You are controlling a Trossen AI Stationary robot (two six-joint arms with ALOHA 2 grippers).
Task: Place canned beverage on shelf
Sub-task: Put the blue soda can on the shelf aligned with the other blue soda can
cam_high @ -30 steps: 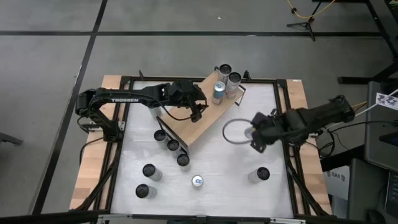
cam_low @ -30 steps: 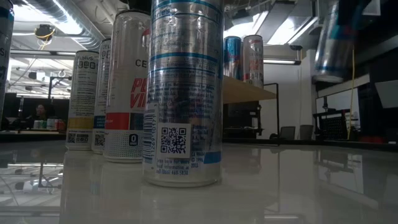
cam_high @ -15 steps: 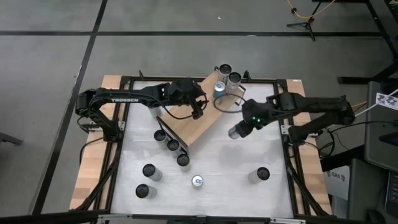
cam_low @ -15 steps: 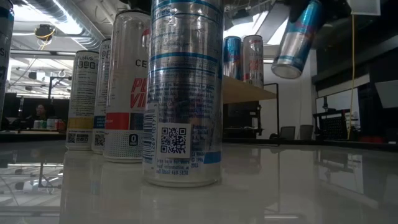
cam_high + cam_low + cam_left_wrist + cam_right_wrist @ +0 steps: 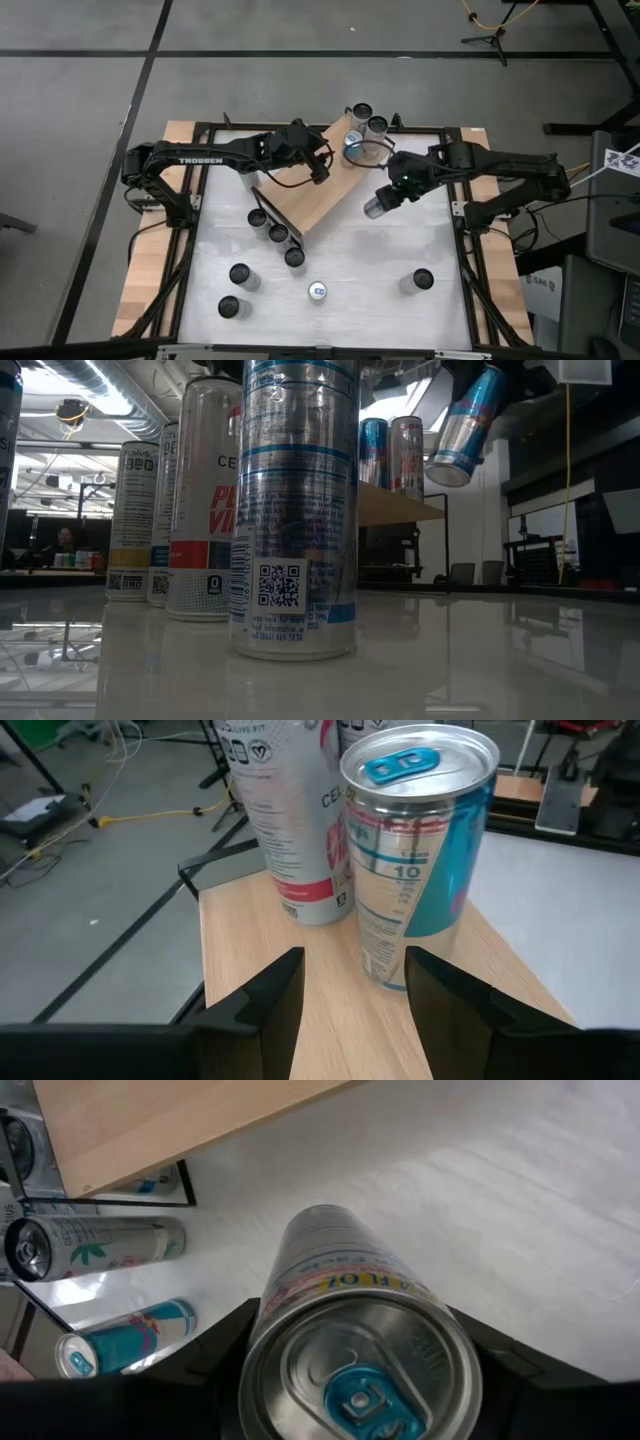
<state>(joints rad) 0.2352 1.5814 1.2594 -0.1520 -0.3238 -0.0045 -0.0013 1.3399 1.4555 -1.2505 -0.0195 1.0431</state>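
Right pincer (image 5: pixel 392 194) is clenched on a blue-and-silver can (image 5: pixel 376 207), holding it tilted in the air above the white worktop (image 5: pixel 380 260), just beside the wooden shelf (image 5: pixel 318 195). Left pincer (image 5: pixel 350 995) hovers over the shelf with fingers parted, near a teal can (image 5: pixel 418 850).

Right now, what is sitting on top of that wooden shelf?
Three cans stand at the far end of the shelf: a blue can, a white can and one more beside it. The left gripper covers part of the board, so anything under it is hidden.
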